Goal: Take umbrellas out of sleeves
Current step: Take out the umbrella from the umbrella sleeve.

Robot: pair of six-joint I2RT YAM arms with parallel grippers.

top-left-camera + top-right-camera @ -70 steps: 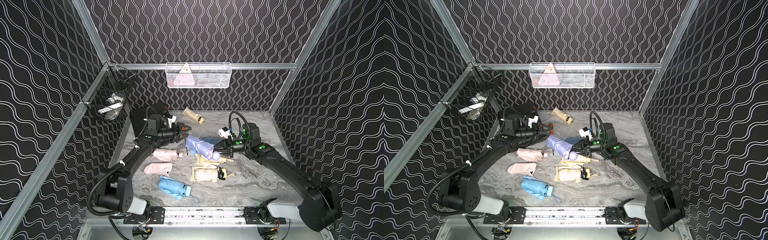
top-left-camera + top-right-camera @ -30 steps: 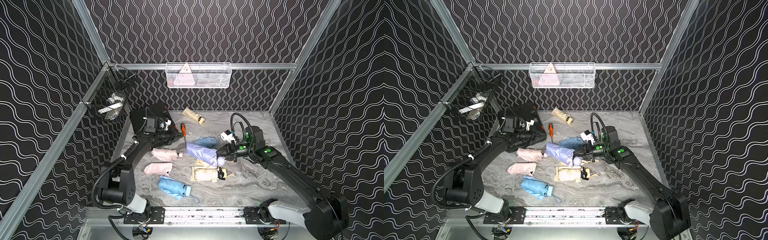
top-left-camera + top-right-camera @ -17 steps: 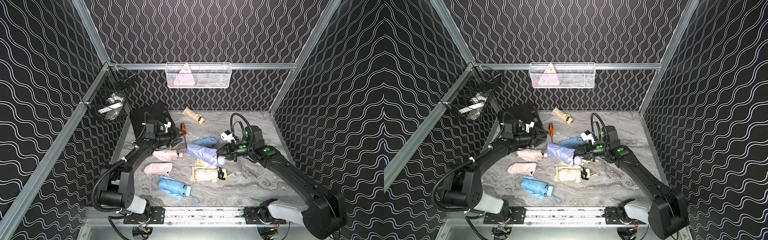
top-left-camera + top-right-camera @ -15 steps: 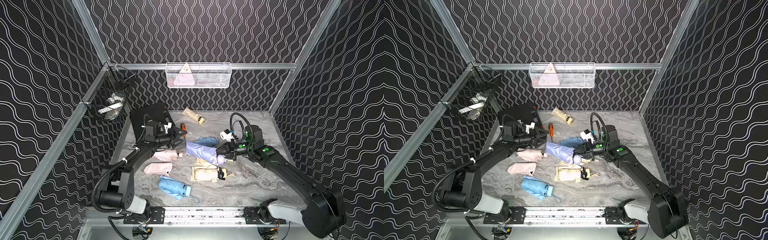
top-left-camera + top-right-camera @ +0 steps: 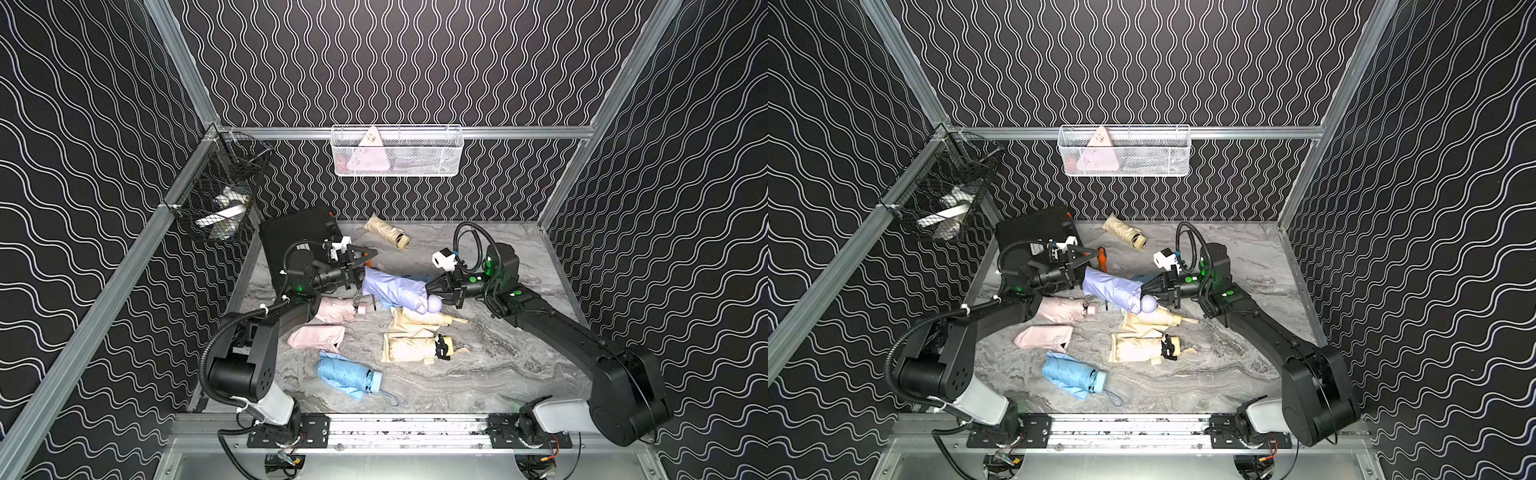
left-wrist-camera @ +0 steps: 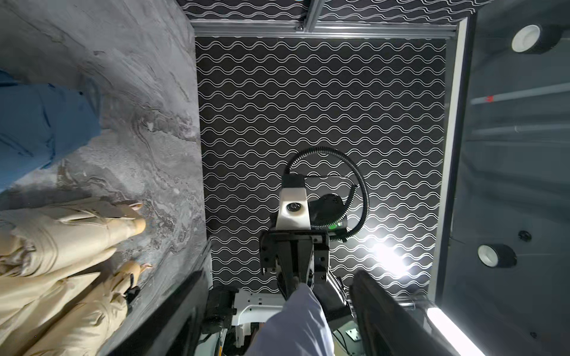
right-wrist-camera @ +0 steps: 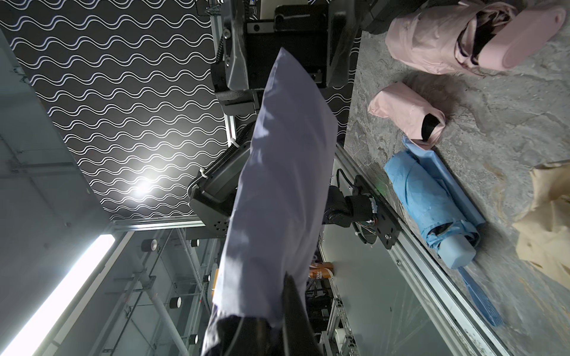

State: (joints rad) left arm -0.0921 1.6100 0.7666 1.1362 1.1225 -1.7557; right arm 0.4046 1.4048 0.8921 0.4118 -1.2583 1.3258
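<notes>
Here the right gripper (image 5: 430,289) pinches shut at the handle end of the lilac umbrella (image 5: 434,305), holding it off the table (image 5: 498,365), apparently so the left gripper (image 5: 360,271), jaws spread around the closed end of the lilac sleeve (image 5: 390,291), can strip it.

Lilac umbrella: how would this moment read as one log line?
lilac umbrella: in lilac sleeve | right gripper: shut on lilac umbrella, handle end | left gripper: open, straddling sleeve's other end

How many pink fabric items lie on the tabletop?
2: a pink folded umbrella beside the left arm, and a pink fabric sleeve in front of it. Arms may hide more.
</notes>
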